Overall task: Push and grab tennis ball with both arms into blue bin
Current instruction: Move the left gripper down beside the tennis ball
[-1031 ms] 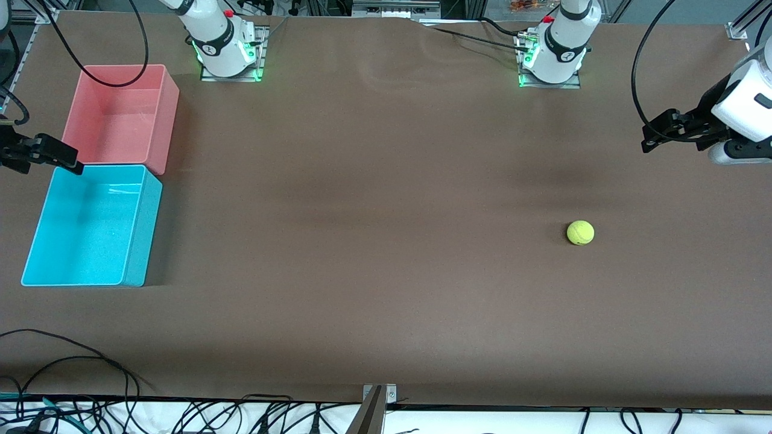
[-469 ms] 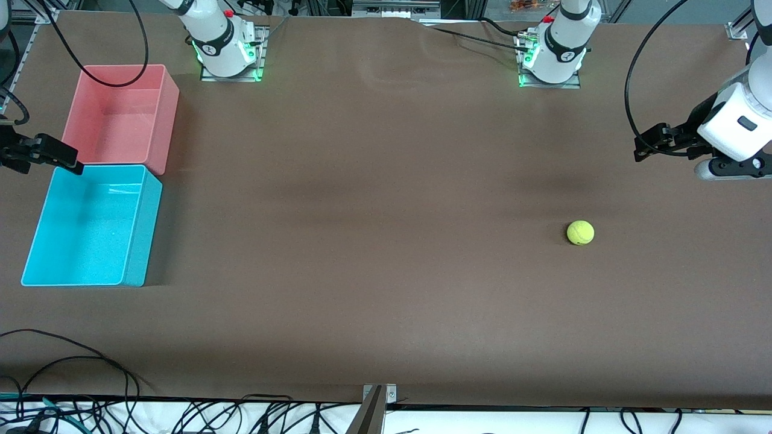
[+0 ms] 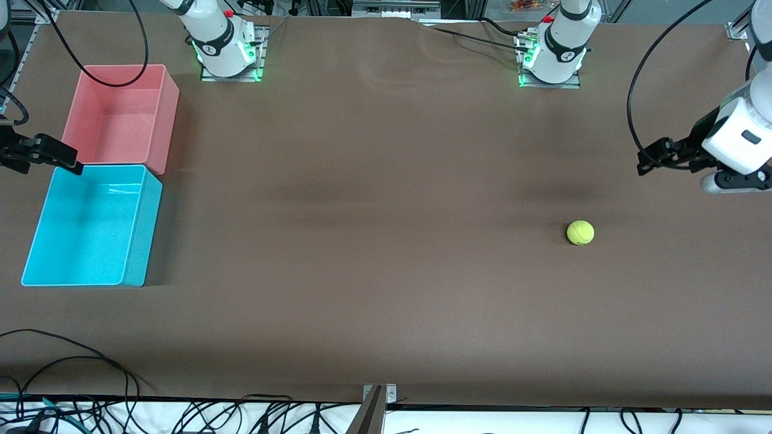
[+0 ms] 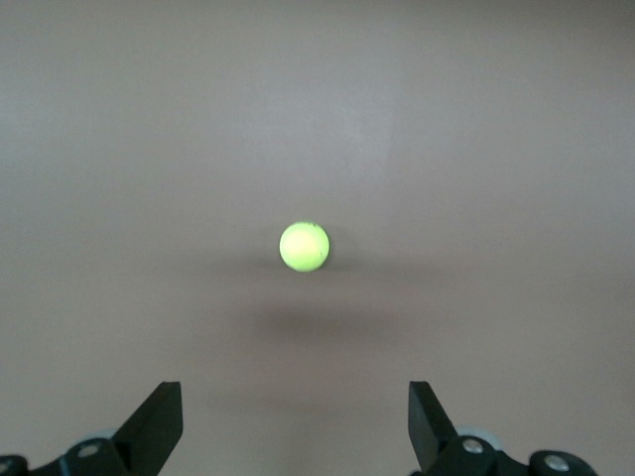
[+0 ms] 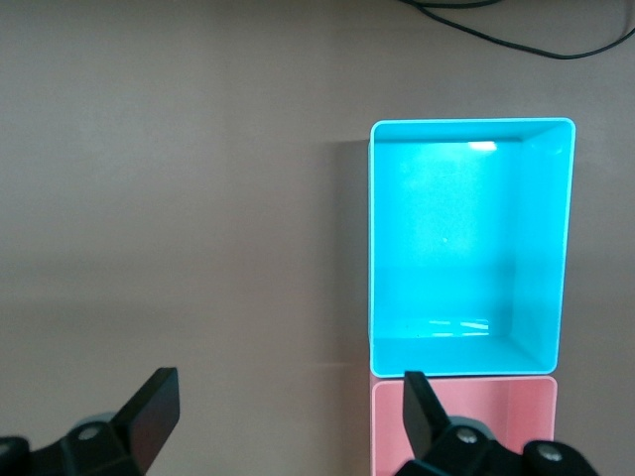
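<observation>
The tennis ball (image 3: pixel 580 232) lies alone on the brown table toward the left arm's end; in the left wrist view the tennis ball (image 4: pixel 305 246) shows ahead of the fingers. My left gripper (image 3: pixel 650 158) hangs open and empty over the table near that end, well apart from the ball. Its open jaws frame bare table in the wrist view, left gripper (image 4: pixel 296 416). The blue bin (image 3: pixel 143 199) stands empty at the right arm's end. My right gripper (image 3: pixel 67 161) hovers open and empty where the blue bin (image 5: pixel 373 248) meets the pink bin; right gripper (image 5: pixel 288 409).
A pink bin (image 3: pixel 164 114), same size, stands against the blue bin and farther from the front camera; pink bin (image 5: pixel 476 416). Both arm bases (image 3: pixel 228 57) (image 3: pixel 550 60) stand along the table's back edge. Loose black cables (image 3: pixel 90 361) lie at the front edge.
The left arm's wrist and gripper have swung slightly and come lower in the front view, toward the ball's side. The ball, the bins and the right gripper have not moved.
</observation>
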Controlling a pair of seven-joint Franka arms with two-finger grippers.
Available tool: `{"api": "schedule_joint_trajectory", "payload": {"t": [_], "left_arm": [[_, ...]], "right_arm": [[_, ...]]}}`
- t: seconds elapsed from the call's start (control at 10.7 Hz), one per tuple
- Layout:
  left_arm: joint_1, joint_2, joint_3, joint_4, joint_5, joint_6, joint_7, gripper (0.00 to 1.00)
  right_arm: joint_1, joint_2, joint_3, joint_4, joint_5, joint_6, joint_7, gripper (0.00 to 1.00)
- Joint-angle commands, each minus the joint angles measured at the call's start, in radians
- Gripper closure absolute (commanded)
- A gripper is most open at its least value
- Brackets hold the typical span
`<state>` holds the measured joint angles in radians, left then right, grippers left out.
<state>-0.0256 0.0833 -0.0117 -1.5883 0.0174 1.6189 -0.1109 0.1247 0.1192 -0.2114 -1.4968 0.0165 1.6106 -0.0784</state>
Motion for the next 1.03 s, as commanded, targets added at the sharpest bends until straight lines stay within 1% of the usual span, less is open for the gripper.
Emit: {"api": "schedule_joint_trajectory", "payload": {"t": [0.0, 0.09, 0.19, 0.28, 0.38, 0.47, 0.56, 0.75, 0.94], "left_arm": [[0.007, -0.007, -0.002, -0.093, 0.029, 0.093, 0.008, 0.00], [0.009, -0.005, 0.001, -0.099, 0.029, 0.094, 0.008, 0.00], [0.022, -0.002, 0.004, -0.126, 0.029, 0.099, 0.008, 0.00], [0.044, -0.005, 0.006, -0.184, 0.029, 0.146, 0.010, 0.00], [0.082, -0.010, 0.006, -0.220, 0.021, 0.207, 0.040, 0.00], [0.088, -0.010, 0.007, -0.226, 0.013, 0.217, 0.151, 0.00], [0.087, -0.010, 0.010, -0.228, 0.013, 0.229, 0.204, 0.00], [0.087, -0.010, 0.022, -0.303, 0.012, 0.330, 0.204, 0.00], [0.087, -0.010, 0.056, -0.404, 0.013, 0.459, 0.220, 0.00]], "right_arm": [[-0.004, 0.003, 0.000, 0.017, -0.003, -0.003, 0.009, 0.00], [-0.004, 0.003, 0.000, 0.017, -0.006, -0.003, 0.009, 0.00], [-0.004, 0.005, 0.000, 0.017, -0.003, 0.000, 0.009, 0.00], [-0.002, 0.004, 0.000, 0.017, -0.004, 0.000, 0.009, 0.00], [-0.004, 0.005, 0.000, 0.017, -0.003, 0.000, 0.009, 0.00], [-0.004, 0.004, 0.000, 0.017, -0.006, 0.000, 0.009, 0.00], [-0.004, 0.005, 0.000, 0.017, -0.004, 0.000, 0.009, 0.00], [-0.004, 0.005, 0.000, 0.017, -0.004, 0.000, 0.009, 0.00], [-0.002, 0.005, 0.000, 0.017, -0.004, 0.000, 0.009, 0.00]]}}
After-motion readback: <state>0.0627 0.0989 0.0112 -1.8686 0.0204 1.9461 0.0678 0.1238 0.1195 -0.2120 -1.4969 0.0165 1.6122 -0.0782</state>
